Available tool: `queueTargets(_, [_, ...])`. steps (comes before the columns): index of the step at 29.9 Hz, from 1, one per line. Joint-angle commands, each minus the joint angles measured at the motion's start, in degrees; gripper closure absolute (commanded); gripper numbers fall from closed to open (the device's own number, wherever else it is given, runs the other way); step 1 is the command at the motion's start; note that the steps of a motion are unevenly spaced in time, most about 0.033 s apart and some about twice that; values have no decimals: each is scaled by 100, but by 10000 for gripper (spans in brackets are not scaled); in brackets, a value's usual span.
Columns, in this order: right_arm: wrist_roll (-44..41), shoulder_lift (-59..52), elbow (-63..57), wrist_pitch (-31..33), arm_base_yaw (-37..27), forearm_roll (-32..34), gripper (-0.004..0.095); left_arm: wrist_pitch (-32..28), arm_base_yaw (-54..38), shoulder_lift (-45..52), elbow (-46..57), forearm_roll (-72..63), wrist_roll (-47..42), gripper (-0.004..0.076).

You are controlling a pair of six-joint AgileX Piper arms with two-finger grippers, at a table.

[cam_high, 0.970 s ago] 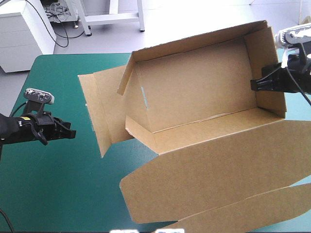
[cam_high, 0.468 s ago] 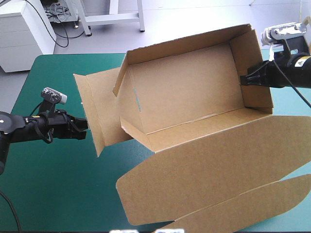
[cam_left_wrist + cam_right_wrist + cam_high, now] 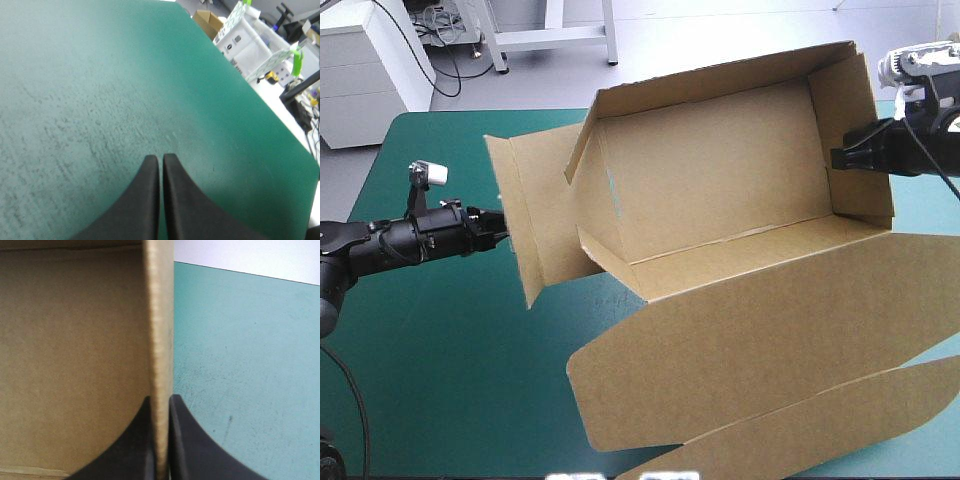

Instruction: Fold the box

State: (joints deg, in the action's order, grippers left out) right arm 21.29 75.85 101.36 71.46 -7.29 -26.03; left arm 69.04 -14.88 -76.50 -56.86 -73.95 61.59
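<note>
Teal-green cover [image 3: 440, 380] bearing the brown box [image 3: 720, 180], tray open, interior bare board. Right gripper [image 3: 837, 158] clamps the box's right wall; left gripper [image 3: 502, 228], fingers together, beside its left flap.

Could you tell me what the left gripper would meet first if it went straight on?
Probably the box's side flap, just ahead of the left gripper; its wrist view shows just the cover and clutter beyond it, so depth is unclear.
</note>
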Motion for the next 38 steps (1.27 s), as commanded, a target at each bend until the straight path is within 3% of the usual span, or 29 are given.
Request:
queueTargets(1, [92, -81, 146, -251, -37, -537, 928, 559, 2, 131, -140, -1006, 64, 708])
queueTargets(6, [114, 24, 146, -251, -37, -766, 928, 559, 13, 131, -140, -1210, 10, 705])
queueTargets(9, [114, 93, 146, -251, -37, -850, 927, 559, 101, 131, -140, -1237, -55, 648])
queueTargets(12, [131, 145, 146, -251, -37, -938, 928, 559, 296, 131, -140, -1249, -28, 506])
queueTargets(16, [131, 175, 146, -251, -37, -938, 927, 559, 459, 131, -140, -1286, 23, 247])
queueTargets(18, [131, 175, 146, -251, -37, -911, 927, 559, 459, 131, -140, -1372, 34, 181])
queueTargets(34, [-103, 212, 146, -586, -13, -639, 920, 559, 468, 203, -140, -1967, 139, 174])
queueTargets(38, [-429, 212, 146, -862, 333, -34, 919, 559, 482, 333, -151, -2151, 198, 162])
